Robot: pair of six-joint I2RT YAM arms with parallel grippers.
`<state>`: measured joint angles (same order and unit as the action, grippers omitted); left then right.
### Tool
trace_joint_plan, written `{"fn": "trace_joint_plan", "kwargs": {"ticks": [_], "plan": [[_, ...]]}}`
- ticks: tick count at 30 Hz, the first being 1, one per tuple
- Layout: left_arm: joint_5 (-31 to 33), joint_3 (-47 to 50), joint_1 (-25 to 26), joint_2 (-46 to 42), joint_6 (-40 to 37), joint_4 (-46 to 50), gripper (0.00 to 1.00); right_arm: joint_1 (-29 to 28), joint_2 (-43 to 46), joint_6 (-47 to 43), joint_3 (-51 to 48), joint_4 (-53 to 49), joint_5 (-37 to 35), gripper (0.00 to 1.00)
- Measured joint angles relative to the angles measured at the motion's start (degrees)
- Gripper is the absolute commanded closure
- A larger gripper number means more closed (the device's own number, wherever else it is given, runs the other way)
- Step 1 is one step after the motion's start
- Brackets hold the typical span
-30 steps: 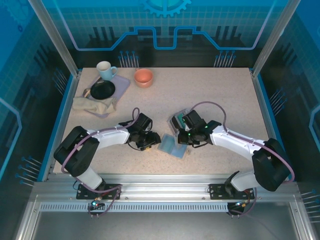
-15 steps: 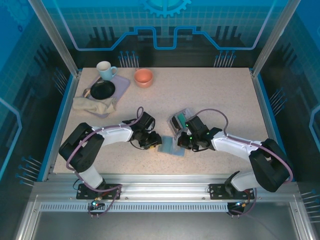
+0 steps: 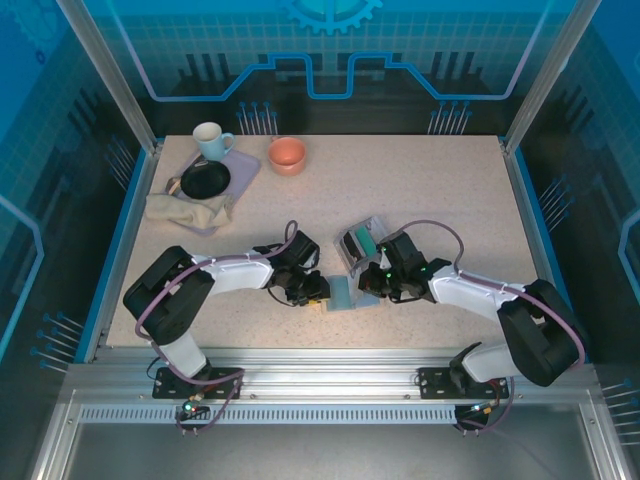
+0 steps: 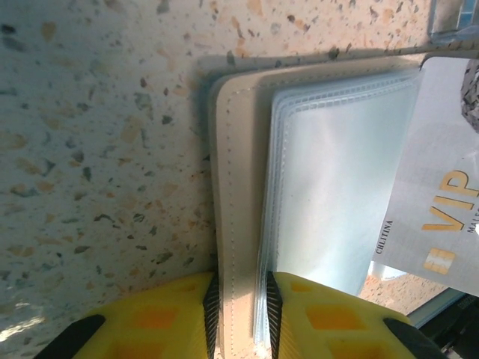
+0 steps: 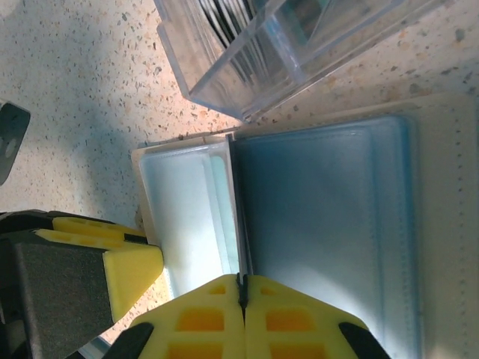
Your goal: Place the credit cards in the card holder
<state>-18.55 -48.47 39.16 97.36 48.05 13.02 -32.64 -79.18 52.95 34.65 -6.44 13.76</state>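
Note:
The beige card holder (image 3: 340,293) lies open on the table between my two grippers, its clear sleeves (image 4: 337,164) facing up. My left gripper (image 4: 239,280) is closing on the holder's left edge, one pad against the beige cover (image 4: 236,149) and the other on the stacked sleeves. My right gripper (image 5: 242,280) is shut on a credit card (image 5: 238,209), seen edge-on and held upright over the sleeves (image 5: 329,217). In the left wrist view that pale grey card (image 4: 441,202) reads "VIP". More cards stand in the clear plastic box (image 3: 360,240) just behind the holder.
The clear box (image 5: 277,52) sits close behind the right gripper. At the back left are a tray (image 3: 240,163) with a black plate (image 3: 205,180), a white cup (image 3: 210,138), a beige cloth (image 3: 187,210) and an orange bowl (image 3: 287,154).
My left gripper slid right to the holder and is closing on its left edge. The holder turned and shifted a little. My right gripper edged down, staying shut on the card.

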Motion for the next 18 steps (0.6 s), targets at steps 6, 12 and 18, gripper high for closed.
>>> {"fn": "trace_joint_plan", "kwargs": {"ticks": [6,12,18], "plan": [[0.50,-0.31,0.02,0.11,0.00,0.74,0.79,0.20,0.00,-0.04,-1.20,2.75,0.98,0.96],[0.76,-0.57,0.02,0.15,0.00,1.31,0.79,0.44,1.14,-0.48,-1.46,2.99,1.51,0.96],[1.05,-0.57,0.07,0.15,0.00,1.40,0.80,0.61,2.84,-1.36,-1.68,3.06,1.75,0.96]]}}
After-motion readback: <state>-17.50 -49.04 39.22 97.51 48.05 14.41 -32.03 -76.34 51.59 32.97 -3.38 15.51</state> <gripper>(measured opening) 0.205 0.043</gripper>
